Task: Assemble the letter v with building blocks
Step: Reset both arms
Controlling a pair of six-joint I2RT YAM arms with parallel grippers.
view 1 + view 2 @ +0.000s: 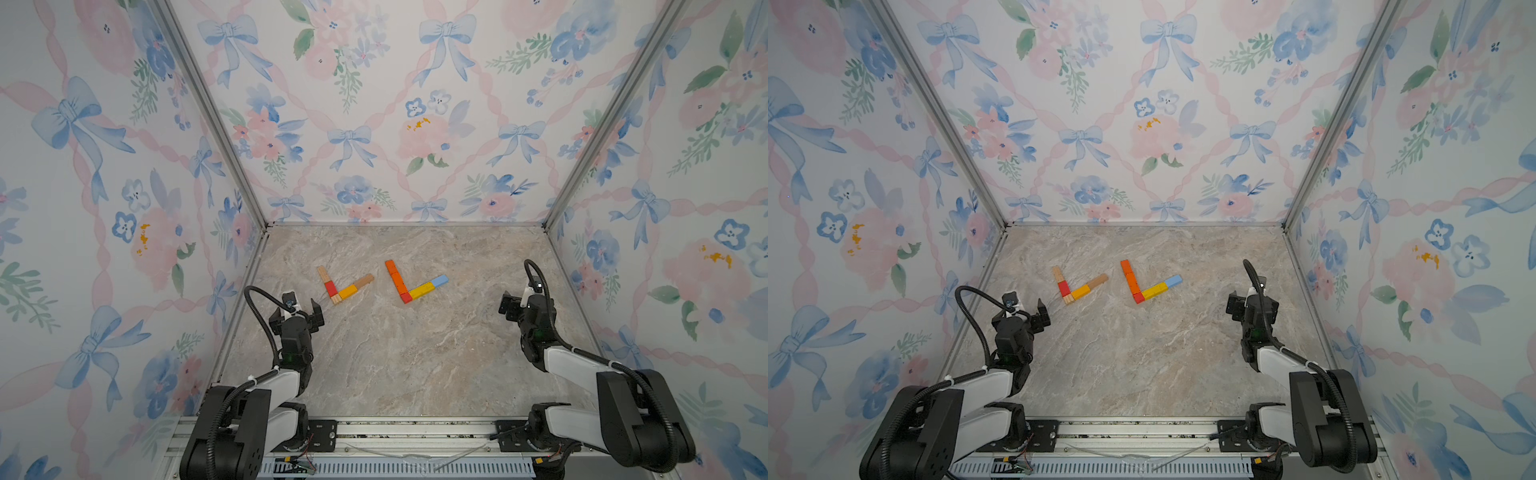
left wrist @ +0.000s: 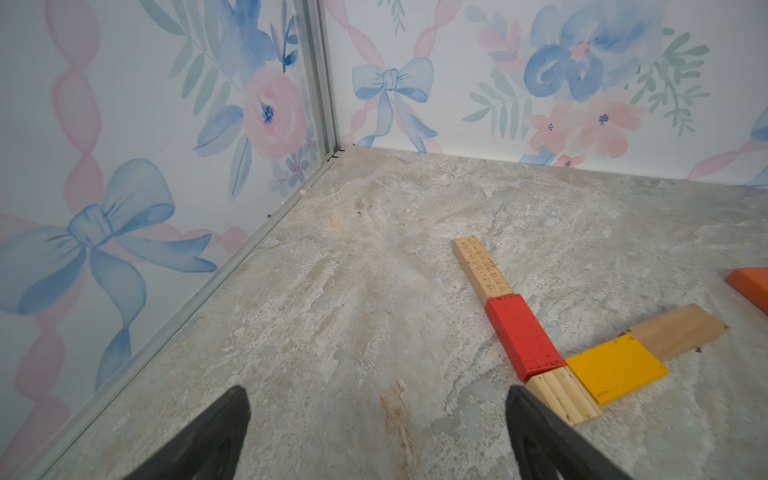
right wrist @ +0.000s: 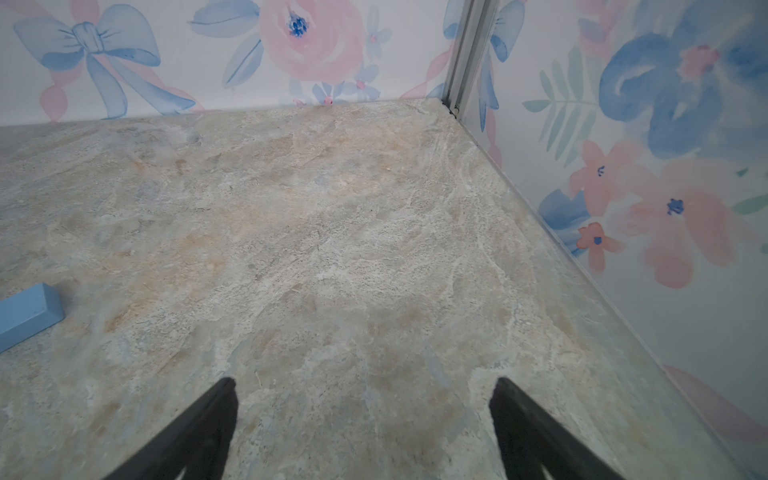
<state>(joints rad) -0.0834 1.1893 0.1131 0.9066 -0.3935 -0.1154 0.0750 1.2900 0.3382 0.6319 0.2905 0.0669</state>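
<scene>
I see left gripper (image 2: 376, 392) & right gripper (image 3: 365, 382) w/ jaws wide, nothing held. 2 V shapes of building blocks (image 1: 422, 289) lie mid table (image 1: 395, 365), apart from both.

Obstacles: left V (image 1: 331, 287), right V (image 1: 397, 279) mid-table, narrow bare gap between; near tabletop (image 1: 395, 365) free; walls (image 1: 374, 124) hem three sides.

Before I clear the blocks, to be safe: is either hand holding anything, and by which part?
Nothing is held: the left hand and the right hand are both open and empty.
</scene>
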